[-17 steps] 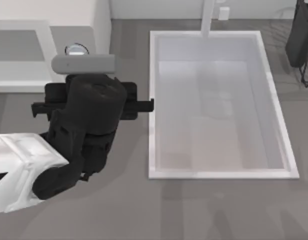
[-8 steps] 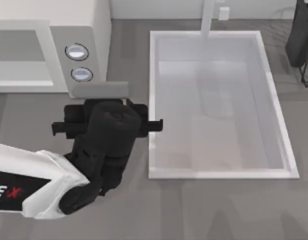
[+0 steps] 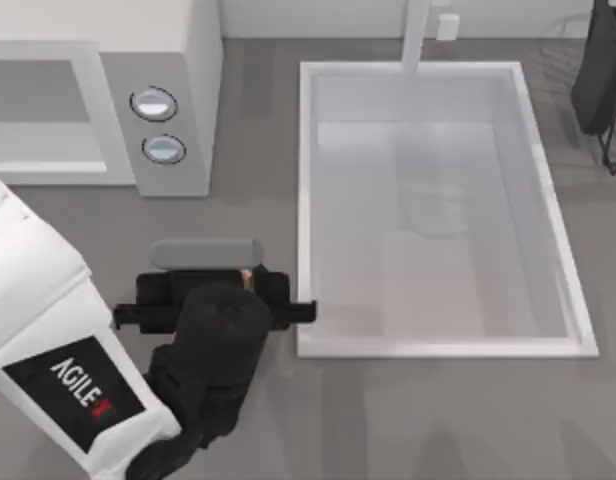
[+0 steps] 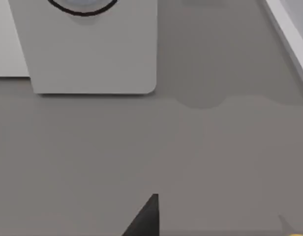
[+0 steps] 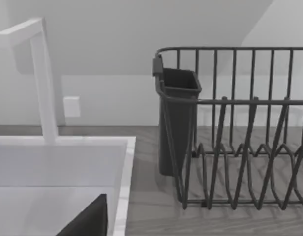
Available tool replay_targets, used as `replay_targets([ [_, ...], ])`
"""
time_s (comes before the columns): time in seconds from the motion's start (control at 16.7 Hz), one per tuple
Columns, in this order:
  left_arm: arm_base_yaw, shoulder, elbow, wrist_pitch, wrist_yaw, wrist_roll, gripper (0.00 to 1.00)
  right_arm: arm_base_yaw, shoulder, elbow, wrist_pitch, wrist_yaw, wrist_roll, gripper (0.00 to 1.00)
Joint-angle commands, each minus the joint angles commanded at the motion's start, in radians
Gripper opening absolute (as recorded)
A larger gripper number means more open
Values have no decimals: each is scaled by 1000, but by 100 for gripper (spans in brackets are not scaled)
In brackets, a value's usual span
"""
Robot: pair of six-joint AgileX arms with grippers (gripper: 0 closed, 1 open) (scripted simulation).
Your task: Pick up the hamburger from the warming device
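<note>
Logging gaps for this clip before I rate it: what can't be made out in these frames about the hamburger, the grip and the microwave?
- Hamburger: top view, just a sliver past the left arm's wrist; left wrist view, cut by the frame edge.
- Left gripper: top view, hidden under its own wrist, so its grip cannot be judged.
- Microwave cavity: top view, cut by the picture's left edge.
- Right gripper: right wrist view, one dark corner above the sink.

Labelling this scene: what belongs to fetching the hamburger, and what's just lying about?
Job: white boxy microwave with two round knobs; left tool before it; orange-tan hamburger, a sliver under that tool.
Lying about: white rectangular sink basin; white faucet; dark wire dish rack; right tool, parked by sink.
</note>
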Motion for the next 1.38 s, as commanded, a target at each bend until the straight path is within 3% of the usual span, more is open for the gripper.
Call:
replay_targets([
  [0.3, 0, 13, -7, 16, 1, 0, 0, 0, 0, 0, 0, 0, 0, 100],
  [1.08, 0, 13, -7, 16, 1, 0, 98, 0, 0, 0, 0, 0, 0, 100],
  [1.38, 0, 13, -7, 16, 1, 0, 100, 0, 0, 0, 0, 0, 0, 100],
])
